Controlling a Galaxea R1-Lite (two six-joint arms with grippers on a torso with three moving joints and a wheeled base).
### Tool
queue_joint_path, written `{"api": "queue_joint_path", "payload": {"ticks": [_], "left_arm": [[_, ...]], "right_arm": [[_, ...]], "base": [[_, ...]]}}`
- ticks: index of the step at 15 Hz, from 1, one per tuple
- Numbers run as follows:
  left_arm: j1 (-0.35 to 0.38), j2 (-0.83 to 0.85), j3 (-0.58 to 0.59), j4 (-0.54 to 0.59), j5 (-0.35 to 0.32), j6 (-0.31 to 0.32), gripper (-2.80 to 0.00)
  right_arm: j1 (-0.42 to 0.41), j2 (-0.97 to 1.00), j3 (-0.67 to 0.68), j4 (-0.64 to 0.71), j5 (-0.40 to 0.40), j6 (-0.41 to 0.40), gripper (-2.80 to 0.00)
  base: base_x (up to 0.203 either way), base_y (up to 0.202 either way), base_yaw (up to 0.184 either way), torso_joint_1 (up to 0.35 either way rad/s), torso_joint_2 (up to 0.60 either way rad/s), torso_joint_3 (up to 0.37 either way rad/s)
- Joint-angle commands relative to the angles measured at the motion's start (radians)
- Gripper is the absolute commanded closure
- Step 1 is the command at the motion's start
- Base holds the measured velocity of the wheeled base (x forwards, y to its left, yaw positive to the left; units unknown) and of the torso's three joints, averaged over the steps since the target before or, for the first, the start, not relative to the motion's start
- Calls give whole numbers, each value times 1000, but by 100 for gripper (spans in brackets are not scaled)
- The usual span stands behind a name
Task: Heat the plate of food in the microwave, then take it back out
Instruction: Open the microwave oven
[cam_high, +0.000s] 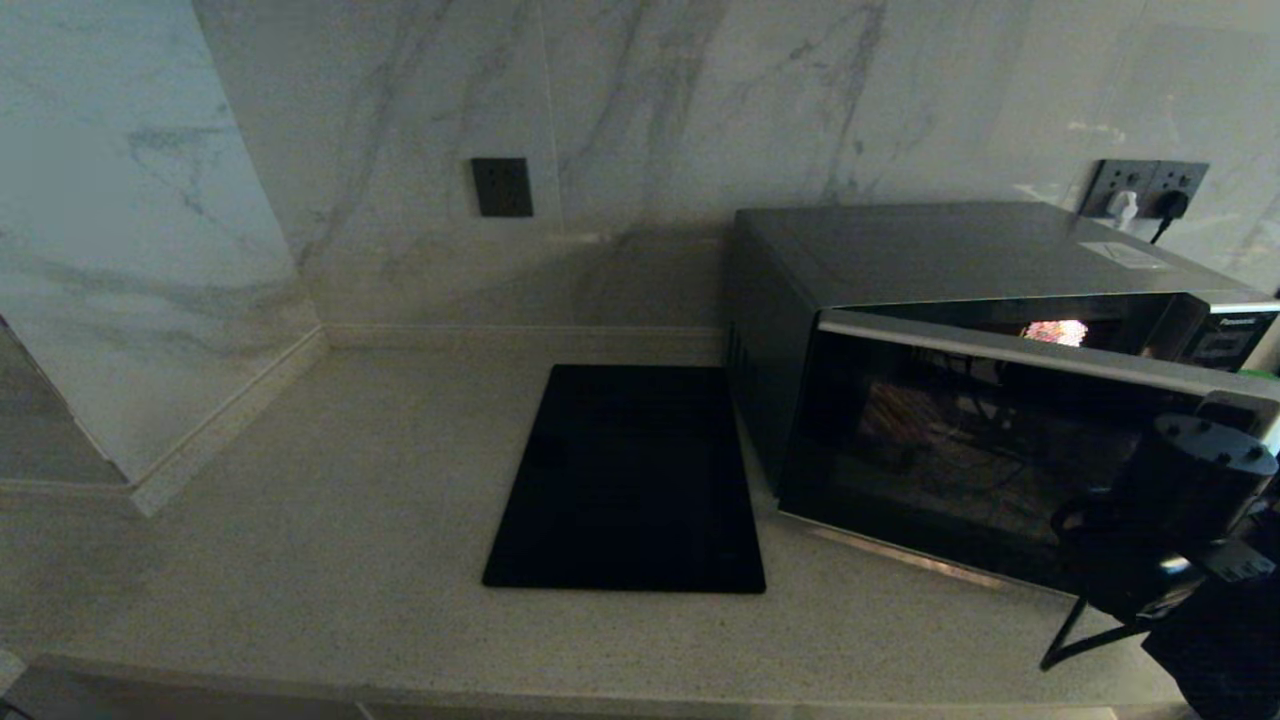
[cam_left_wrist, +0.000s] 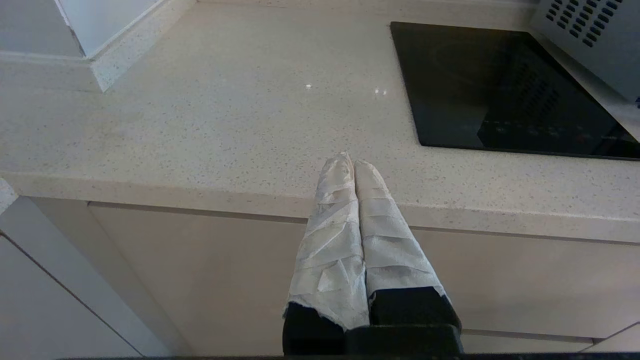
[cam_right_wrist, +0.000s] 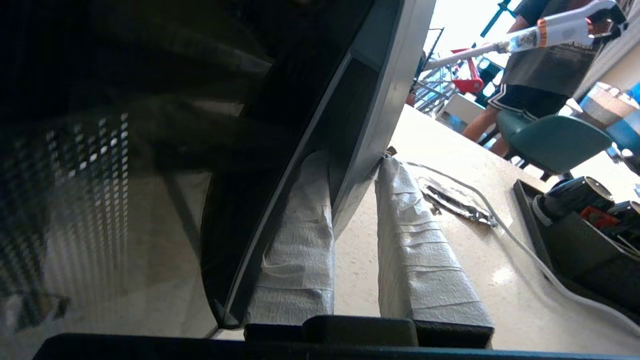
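At lower right of the head view, the right gripper (cam_right_wrist: 352, 200) clamps the free edge of the large dark grey boxy microwave (cam_high: 960, 400) door; swing it along the hinge arc, grip kept steady. The left gripper (cam_left_wrist: 354, 165), closed and empty, hangs parked at the counter edge.

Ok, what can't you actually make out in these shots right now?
- Plate of food: in no view; behind the microwave door's dark glass only a small glow shows.
- Right gripper in the head view: hidden behind its own wrist.
- Button panel: cut off at the head view's right edge.
- Left gripper: outside the head view.
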Motion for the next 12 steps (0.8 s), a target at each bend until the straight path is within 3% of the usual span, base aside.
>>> {"api": "queue_joint_path", "payload": {"ticks": [1,7,12], "left_arm": [[1,2,0,0,0,-1,0],[1,1,0,0,0,-1,0],[1,1,0,0,0,-1,0]], "right_arm": [[41,-38,20,-8,-3,-4,0],[137,-124,105,-8,-3,-5,0],[141,-125,109,-8,-3,-6,0]], "base": [[0,0,0,0,0,0],[0,0,0,0,0,0],[0,0,0,0,0,0]]}}
